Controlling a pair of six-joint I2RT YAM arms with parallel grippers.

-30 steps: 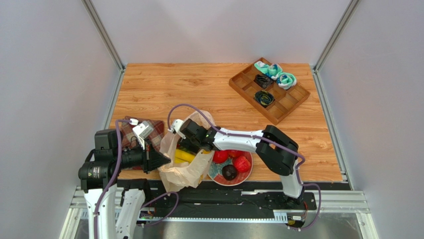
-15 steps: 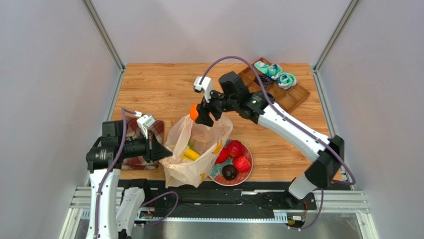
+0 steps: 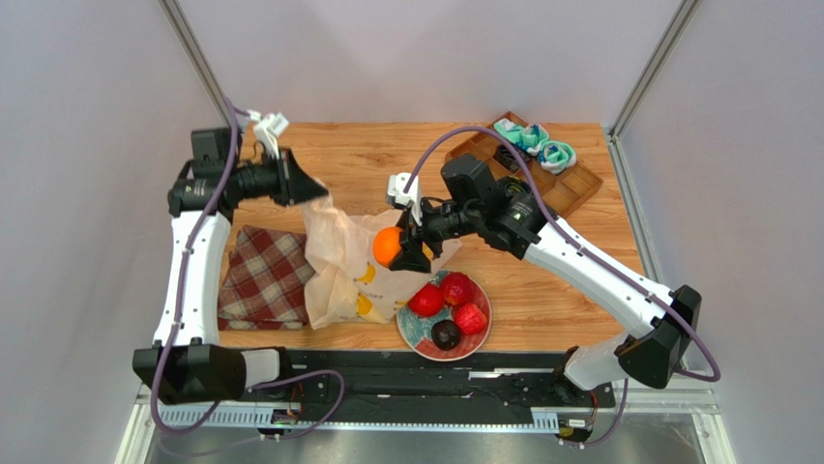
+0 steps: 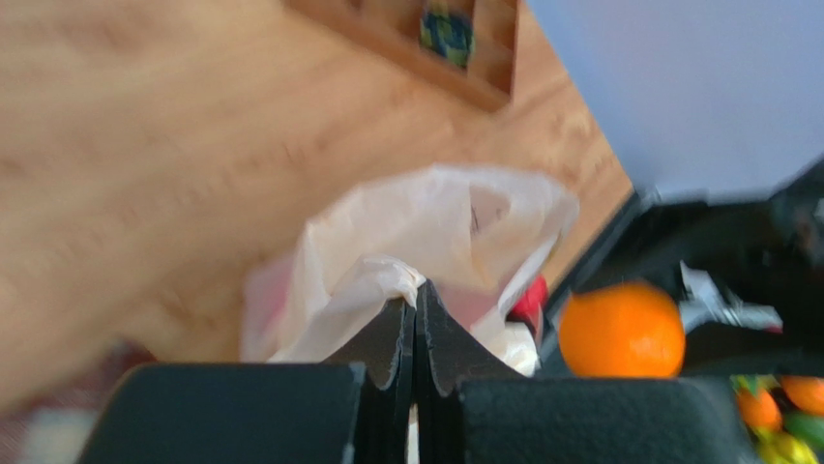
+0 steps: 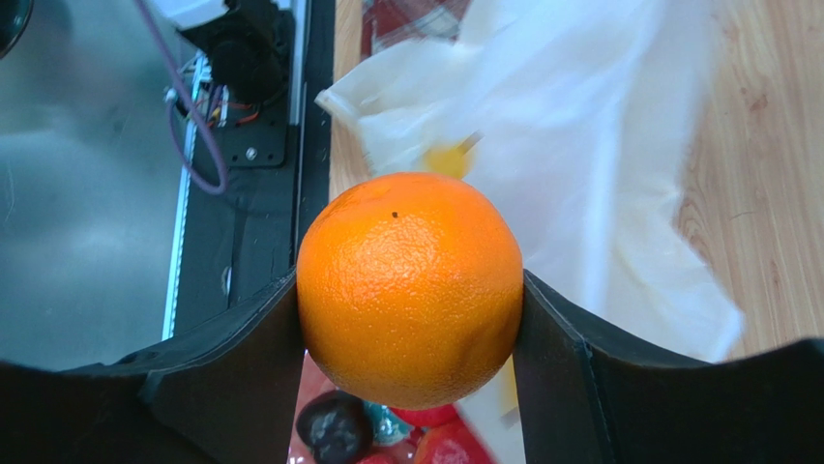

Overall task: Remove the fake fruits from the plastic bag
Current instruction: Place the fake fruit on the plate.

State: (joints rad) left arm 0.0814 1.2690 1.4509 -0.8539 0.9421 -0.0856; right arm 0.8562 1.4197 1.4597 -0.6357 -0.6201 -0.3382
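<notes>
Two grippers, both gripping. L gripper (image 3: 308,189): jaws together, pinching top edge of plastic bag (image 3: 340,266), held up far-left of plate (image 3: 416,334). Bag hangs down to table just left of plate. R gripper (image 3: 398,249): clamped on orange (image 3: 386,247), in air over plate's far-left rim, in front of bag. On plate: 2 red round fruits (image 3: 426,301), strawberry (image 3: 471,318), dark round fruit (image 3: 445,334).
</notes>
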